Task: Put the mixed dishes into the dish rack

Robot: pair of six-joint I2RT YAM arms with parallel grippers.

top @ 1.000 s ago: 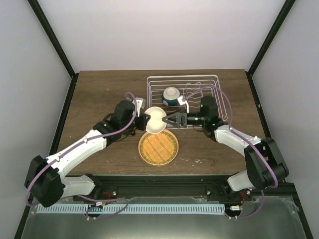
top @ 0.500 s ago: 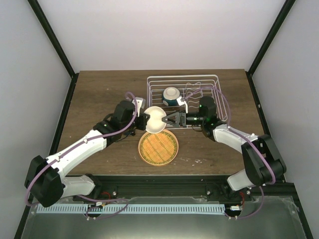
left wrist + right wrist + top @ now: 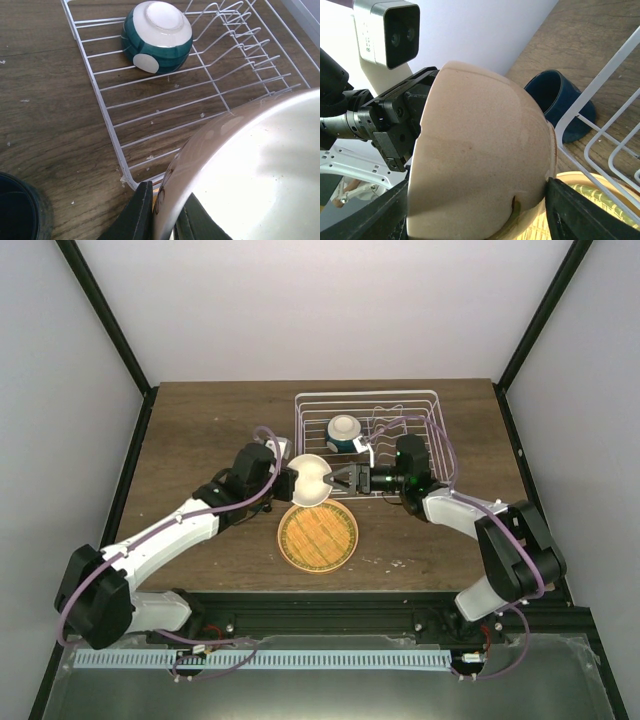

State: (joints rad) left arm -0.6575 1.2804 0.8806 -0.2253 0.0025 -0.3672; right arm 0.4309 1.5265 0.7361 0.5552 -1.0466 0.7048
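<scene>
The bowl (image 3: 312, 481) hangs between both arms, with the left gripper (image 3: 294, 478) clamped on its rim. The right gripper (image 3: 336, 480), nearer the rack (image 3: 297, 430), straddles its opposite side; I cannot tell whether those fingers grip it.

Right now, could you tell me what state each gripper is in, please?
Left gripper: shut on the cream bowl, pinching its rim.
Right gripper: open, jaws straddling the same bowl; whether it grips cannot be told.
</scene>
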